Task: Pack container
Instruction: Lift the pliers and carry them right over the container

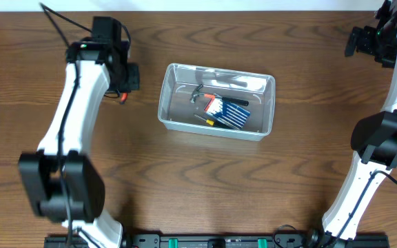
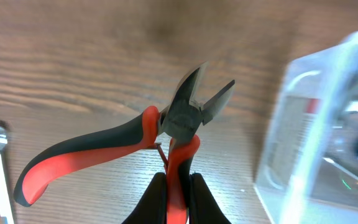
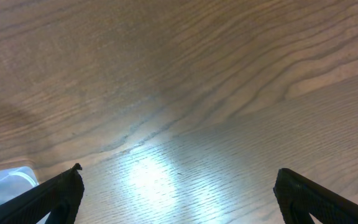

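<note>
Overhead view: the clear, colourless rectangular plastic container (image 1: 165, 96) sits mid-table on the brown wooden table (image 1: 185, 186). It holds a flat blue case (image 1: 227, 110), a dark-handled tool (image 1: 198, 94) and a small yellow-handled one (image 1: 205, 120). To its left, the left gripper (image 2: 176, 186) is clamped tight on one handle of the red-and-black cutting pliers (image 2: 185, 115). The right gripper (image 3: 179, 180) is spread wide, holding nothing, over the tabletop at the far right.
</note>
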Available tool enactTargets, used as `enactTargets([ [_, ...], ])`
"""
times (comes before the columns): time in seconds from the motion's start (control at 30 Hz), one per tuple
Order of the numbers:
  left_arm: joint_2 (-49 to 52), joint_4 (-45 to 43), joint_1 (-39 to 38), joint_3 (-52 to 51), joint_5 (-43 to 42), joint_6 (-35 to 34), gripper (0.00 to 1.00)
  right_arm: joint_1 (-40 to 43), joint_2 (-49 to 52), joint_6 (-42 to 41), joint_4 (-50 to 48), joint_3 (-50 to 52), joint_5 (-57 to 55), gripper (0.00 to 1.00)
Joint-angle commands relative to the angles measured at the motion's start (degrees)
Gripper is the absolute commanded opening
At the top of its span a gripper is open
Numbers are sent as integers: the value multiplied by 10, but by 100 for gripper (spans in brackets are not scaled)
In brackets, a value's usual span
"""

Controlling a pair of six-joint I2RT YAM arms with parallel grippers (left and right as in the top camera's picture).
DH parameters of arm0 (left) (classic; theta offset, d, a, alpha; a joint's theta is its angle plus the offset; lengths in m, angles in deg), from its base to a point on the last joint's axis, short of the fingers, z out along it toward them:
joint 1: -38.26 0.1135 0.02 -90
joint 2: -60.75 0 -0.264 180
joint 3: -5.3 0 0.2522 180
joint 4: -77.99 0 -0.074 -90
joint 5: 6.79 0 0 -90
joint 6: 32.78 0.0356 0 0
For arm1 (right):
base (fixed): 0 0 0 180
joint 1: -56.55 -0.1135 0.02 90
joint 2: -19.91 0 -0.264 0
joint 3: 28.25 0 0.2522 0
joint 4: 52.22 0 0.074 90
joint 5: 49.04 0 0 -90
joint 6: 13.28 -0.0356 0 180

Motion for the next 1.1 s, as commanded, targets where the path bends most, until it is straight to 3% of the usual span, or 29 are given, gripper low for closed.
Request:
enactTargets([
  [0.0,-56,0,-28,13,2,14,6,2,-9,-9,0,1,-6,99],
  [0.23,-129,-23,-115,13,-14,14,6,2,-9,-9,0,1,-6,99],
  [0.53,-98,-55,-226,13,-15,14,6,2,-9,-9,0,1,-6,99],
  [0.83,-20,-80,-246,13,-16,14,6,2,-9,-9,0,1,-6,99],
  [1.07,28,-79,-246,13,-74,14,6,2,-9,-9,0,1,-6,99],
])
